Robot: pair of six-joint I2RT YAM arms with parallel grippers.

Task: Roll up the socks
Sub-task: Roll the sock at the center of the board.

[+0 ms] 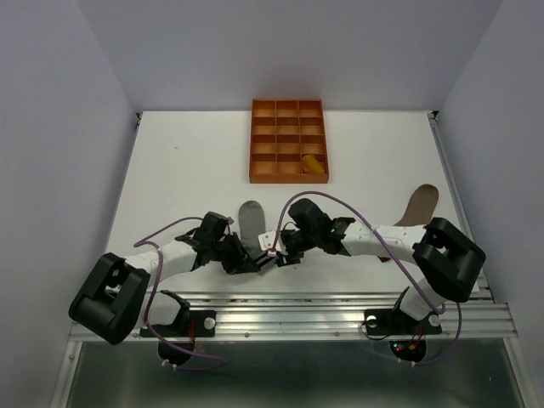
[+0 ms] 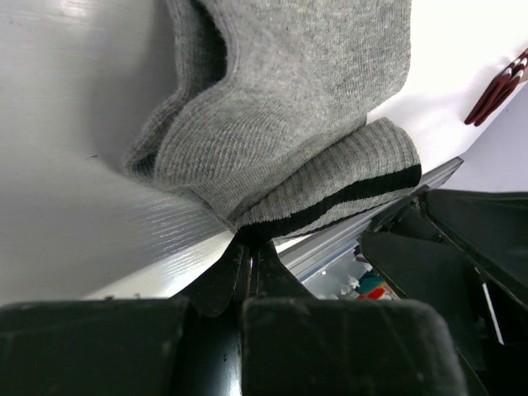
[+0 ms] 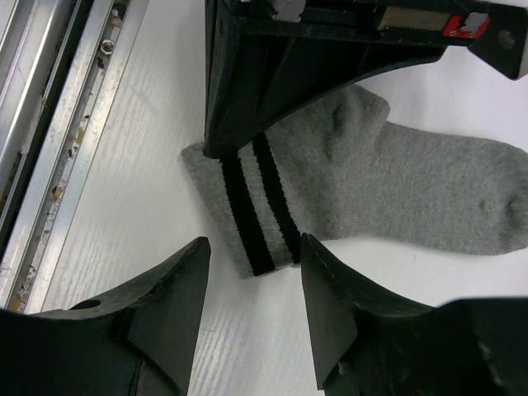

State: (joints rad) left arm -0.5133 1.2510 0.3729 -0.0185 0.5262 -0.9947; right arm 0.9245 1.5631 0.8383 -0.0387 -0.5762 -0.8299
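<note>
A grey sock (image 1: 252, 218) with two black stripes on its cuff lies flat on the white table between the two arms, toe pointing away. My left gripper (image 1: 253, 262) is shut on the cuff edge; in the left wrist view its fingertips (image 2: 252, 241) pinch the striped cuff and the sock (image 2: 289, 115) bunches above them. My right gripper (image 3: 254, 241) hangs open just in front of the cuff's free corner, touching nothing, with the sock (image 3: 396, 194) beyond it. A taupe-brown sock (image 1: 421, 204) lies at the right. A mustard yellow sock (image 1: 313, 164) sits in the tray.
An orange compartmented tray (image 1: 287, 119) stands at the back centre. An aluminium rail (image 1: 289, 310) runs along the near table edge, close to both grippers. The left gripper's black body (image 3: 289, 66) fills the top of the right wrist view.
</note>
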